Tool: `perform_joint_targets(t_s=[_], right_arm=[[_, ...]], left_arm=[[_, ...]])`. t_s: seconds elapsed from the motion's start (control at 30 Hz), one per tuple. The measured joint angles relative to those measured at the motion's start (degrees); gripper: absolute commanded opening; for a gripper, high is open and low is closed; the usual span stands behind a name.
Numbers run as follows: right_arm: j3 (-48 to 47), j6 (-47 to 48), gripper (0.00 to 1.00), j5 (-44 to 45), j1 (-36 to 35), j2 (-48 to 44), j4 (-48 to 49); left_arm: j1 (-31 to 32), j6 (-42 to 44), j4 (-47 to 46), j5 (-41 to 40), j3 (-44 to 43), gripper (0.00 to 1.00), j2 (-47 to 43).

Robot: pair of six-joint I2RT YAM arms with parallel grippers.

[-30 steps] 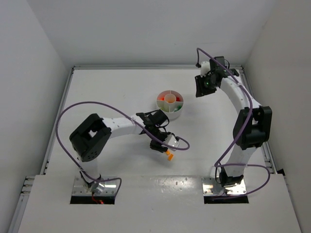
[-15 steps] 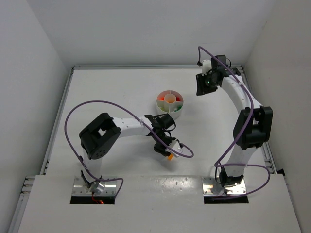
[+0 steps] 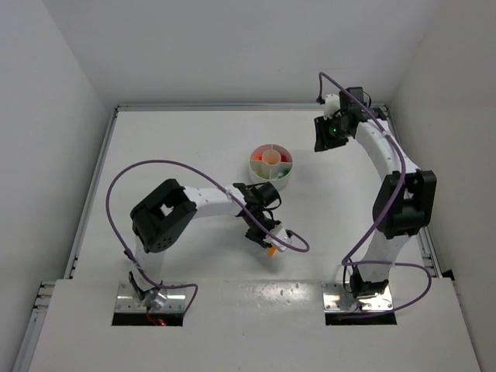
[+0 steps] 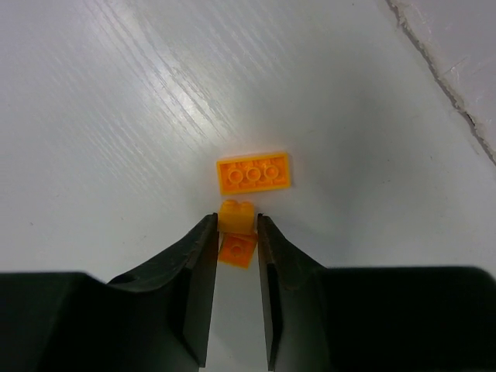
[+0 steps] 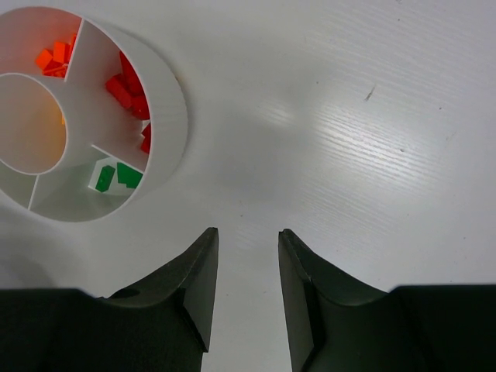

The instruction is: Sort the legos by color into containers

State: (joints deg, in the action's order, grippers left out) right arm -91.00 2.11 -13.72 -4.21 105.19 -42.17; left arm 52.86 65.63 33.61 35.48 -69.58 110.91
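Observation:
Low over the table, my left gripper [image 4: 237, 221] has its jaws pressed to both sides of a small orange lego [image 4: 237, 215] that stands at the fingertips. Its underside shows between the fingers. A longer orange lego [image 4: 253, 173] lies studs-down just ahead. In the top view the left gripper [image 3: 267, 246] is near the front middle of the table. The round white dish [image 3: 270, 166] holds red [image 5: 128, 89], orange [image 5: 53, 58] and green [image 5: 116, 177] legos in separate containers. My right gripper [image 5: 248, 236] is open and holds nothing, to the right of the dish [image 5: 174, 116].
The dish's central cup [image 5: 27, 124] has something orange-yellow inside. A raised rough strip [image 4: 457, 54] runs along the table's near edge by the left gripper. White walls enclose the table on three sides. The right arm [image 3: 384, 167] arches along the right side.
The left gripper's jaws have narrowed onto the small orange lego and the left arm's elbow has shifted right. The right arm has hardly moved.

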Motion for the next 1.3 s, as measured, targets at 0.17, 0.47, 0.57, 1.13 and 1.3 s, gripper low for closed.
perform_joint_targets(t_s=[0.17,0.47,0.57,1.13,1.3], right_arm=[[-0.2,0.0,0.37,-0.2,0.0,0.0,-0.2],[-2.4,0.0,0.37,-0.7,0.0,0.4,-0.4],[-3.0,0.0,0.37,-0.9,0.0,1.0,-0.4],[-4.9,0.0,0.37,-2.4,0.0,2.3,-1.6],[-4.9,0.0,0.37,-2.7,0.0,2.8,-1.7]], left_arm=[[-0.6,0.8,0.6,0.0,0.0,0.24,0.0],[-3.9,-0.4,4.2,0.0,-1.2,0.19,-2.1],[-4.6,-3.4,5.0,1.0,-4.3,0.19,-5.4],[-18.1,-24.9,-2.0,3.6,-32.4,0.17,-2.6],[-21.1,-30.1,-3.5,2.6,-39.8,0.17,5.4]])
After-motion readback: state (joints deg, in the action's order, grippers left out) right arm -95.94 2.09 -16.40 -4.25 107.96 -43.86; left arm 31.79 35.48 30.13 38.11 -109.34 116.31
